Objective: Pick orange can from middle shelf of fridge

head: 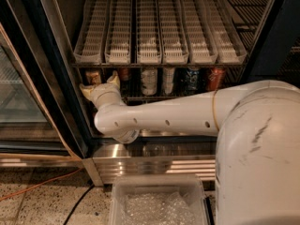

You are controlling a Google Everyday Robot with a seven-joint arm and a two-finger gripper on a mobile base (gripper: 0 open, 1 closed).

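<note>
Six cans stand in a row on the middle shelf point(159, 97), a thin dark wire rack across the fridge point(56, 69). The orange can point(93, 76) is at the far left of that row, a pale tan cylinder with darker label marks. My gripper point(98, 85) is up at it, its two cream fingers point(86, 90) spread apart with the can between them; I cannot tell whether either pad touches the metal. Just right of it stands a coppery-red can point(124, 74), close to my right finger, then two pale silvery cans point(149, 81), a dark can point(191, 78) and a red-orange can point(214, 78). White slotted plastic lane trays point(149, 27) sit just above the can tops. My smooth white arm point(164, 118) crosses in front of the shelf's lower edge. Below is a ribbed stainless-steel panel point(154, 165), a clear plastic bin point(159, 203) and an orange cable point(33, 190) on speckled floor.
</note>
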